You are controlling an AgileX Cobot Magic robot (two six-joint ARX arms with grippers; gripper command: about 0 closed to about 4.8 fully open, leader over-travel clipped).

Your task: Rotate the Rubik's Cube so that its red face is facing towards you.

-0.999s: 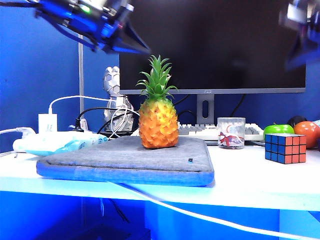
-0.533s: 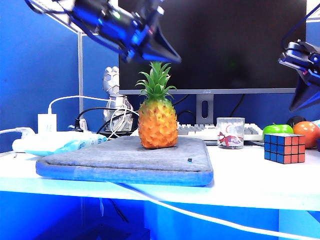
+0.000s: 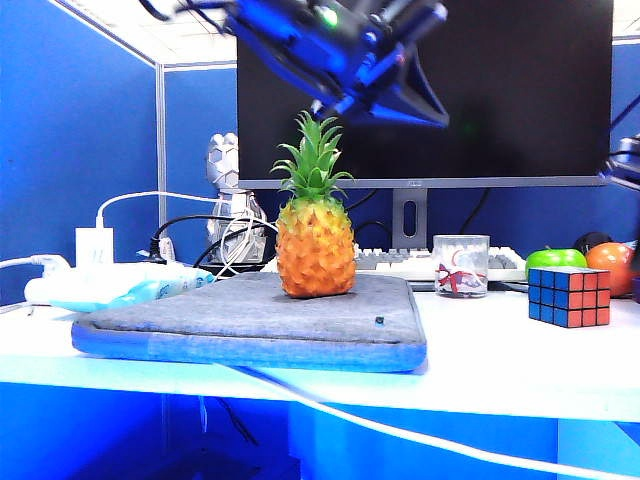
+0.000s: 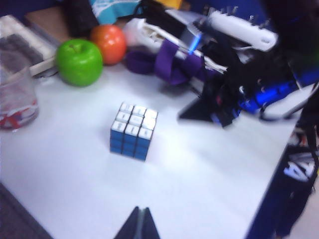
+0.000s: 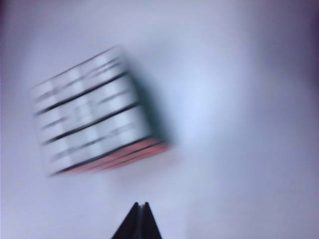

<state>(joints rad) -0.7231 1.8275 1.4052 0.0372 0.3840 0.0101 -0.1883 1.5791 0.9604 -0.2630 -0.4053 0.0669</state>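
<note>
The left gripper (image 3: pixel 425 105) is hanging high in the exterior view, above and just right of the pineapple (image 3: pixel 316 235), in front of the dark monitor (image 3: pixel 470 90). In its own wrist view its fingertips (image 4: pixel 140 226) are meeting in a single point, clenched on nothing. The right gripper (image 5: pixel 140 221) is likewise pinched closed and empty in its wrist view, poised above the Rubik's Cube (image 5: pixel 97 112); in the exterior view only a dark piece of that arm is showing at the right edge, above the cube.

The Rubik's Cube (image 3: pixel 571 296) is sitting on the white table (image 3: pixel 500 365), far right, in front of a green apple (image 3: pixel 557 259) and an orange-red fruit (image 3: pixel 614 262). In the exterior view it is showing a blue side to the left and the red face (image 3: pixel 590 297) angled to the right. The left wrist view is showing a pale top and a blue side (image 4: pixel 130 130); the blurred right wrist view is showing the pale top with a reddish strip along one lower edge.

Bare table is lying open around the cube on all sides. A glass (image 3: pixel 462 265) is standing well to its left, and the grey pad (image 3: pixel 250 320) under the pineapple is farther left. The table's front edge is running well in front of the cube.
</note>
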